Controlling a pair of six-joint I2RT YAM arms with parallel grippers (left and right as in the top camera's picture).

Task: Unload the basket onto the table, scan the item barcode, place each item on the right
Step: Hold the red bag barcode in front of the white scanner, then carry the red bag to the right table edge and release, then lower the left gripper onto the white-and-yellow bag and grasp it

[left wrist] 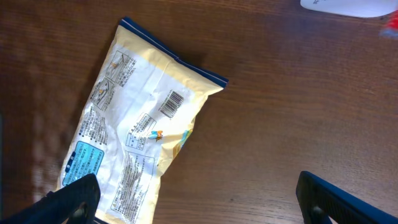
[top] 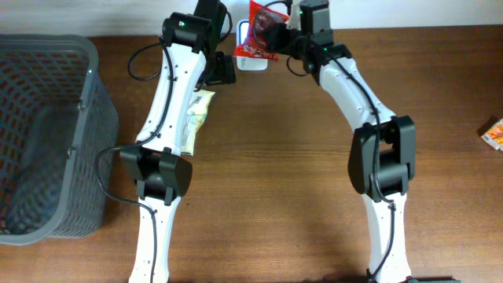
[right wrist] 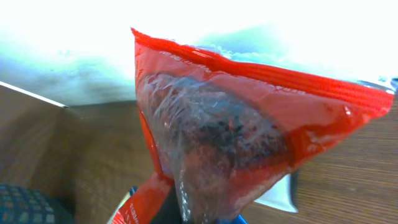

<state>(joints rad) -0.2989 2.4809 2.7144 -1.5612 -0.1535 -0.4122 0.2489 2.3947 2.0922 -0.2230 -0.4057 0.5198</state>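
Red bag was held tight by the right gripper at the far side, up over the white scanner, likely so its barcode could be read. Left gripper was spread wide open above the yellow bag, nothing gripped.

Table: dark brown wood grain, one flat top. Directly on it:
- grey mesh basket, far left, partly out of view
- pale yellow snack bag, left of centre, lying flat, barcode face up
- white device at the far edge, centre, mostly covered, can't tell what it is
- small orange-and-white packet at the right edge, well apart from the rest
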